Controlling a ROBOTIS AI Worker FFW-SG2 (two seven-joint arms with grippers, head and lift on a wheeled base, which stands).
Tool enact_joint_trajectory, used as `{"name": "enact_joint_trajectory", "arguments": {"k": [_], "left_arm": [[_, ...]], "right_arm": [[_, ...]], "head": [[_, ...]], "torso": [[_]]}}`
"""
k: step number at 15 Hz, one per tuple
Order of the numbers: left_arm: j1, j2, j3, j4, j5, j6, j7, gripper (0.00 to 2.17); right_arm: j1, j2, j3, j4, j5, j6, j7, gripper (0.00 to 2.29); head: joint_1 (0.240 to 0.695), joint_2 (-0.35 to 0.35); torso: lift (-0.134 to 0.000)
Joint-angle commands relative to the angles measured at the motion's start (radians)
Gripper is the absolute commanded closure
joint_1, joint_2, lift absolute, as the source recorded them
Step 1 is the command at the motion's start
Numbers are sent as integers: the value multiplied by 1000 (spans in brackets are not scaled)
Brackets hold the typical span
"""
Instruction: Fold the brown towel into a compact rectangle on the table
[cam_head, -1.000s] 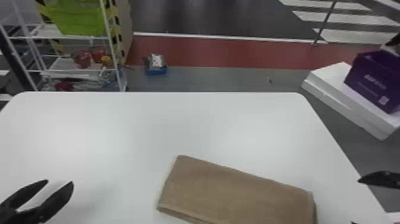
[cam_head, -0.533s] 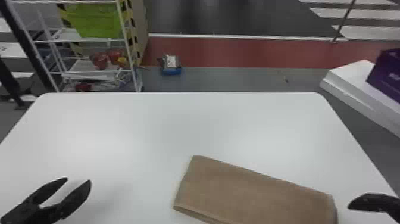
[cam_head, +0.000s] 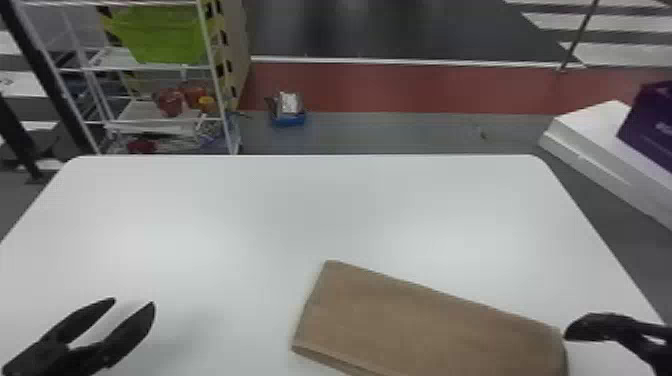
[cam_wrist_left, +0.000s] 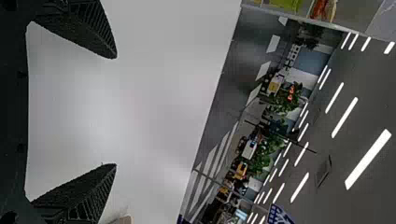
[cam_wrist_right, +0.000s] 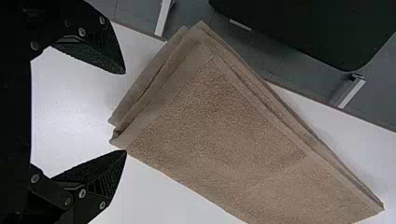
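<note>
The brown towel (cam_head: 430, 320) lies folded in layers on the white table (cam_head: 310, 200), near its front edge and slanting in the head view. My left gripper (cam_head: 134, 302) stands open to the left of the towel, apart from it; in the left wrist view the same left gripper (cam_wrist_left: 116, 111) has nothing between its fingers. At the towel's right end is my right gripper (cam_head: 570, 336). Seen from the right wrist, the right gripper (cam_wrist_right: 125, 112) is open at a corner of the layered towel (cam_wrist_right: 219, 121), with that corner between its fingertips.
Beyond the table's left back corner stands a white wire rack (cam_head: 215, 75) with a green bin (cam_head: 160, 35). A small blue item (cam_head: 288, 112) lies on the floor behind the table. White boxes (cam_head: 600, 145) and a purple box (cam_head: 650, 125) are off to the right.
The head view has shifted, so the scene sits farther right. My right gripper has come in leftward, closer to the towel's right end. The left gripper stays open at the left.
</note>
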Motion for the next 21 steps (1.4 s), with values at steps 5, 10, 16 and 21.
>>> {"name": "enact_joint_trajectory", "arguments": {"k": [5,10,16,21], "left_arm": [[0,-3,-1,5,-1,-3,1,46],[-1,-3,-1,9,-1,-12,1,46],[-1,-3,6,9,0,-12,-2,46],[0,-3,9,12,0,-12,-3,46]], "right_arm": [[-29,-16,40,29,35,38,3,407],[-44,-16,75,37,38,57,3,471],[-47,-16,95,45,50,66,3,488],[-52,-16,109,49,42,81,3,643]], "head": [[695,-30],[695,-23],[695,-5],[695,6]], "torso": [[-134],[-134],[-134],[-134]]}}
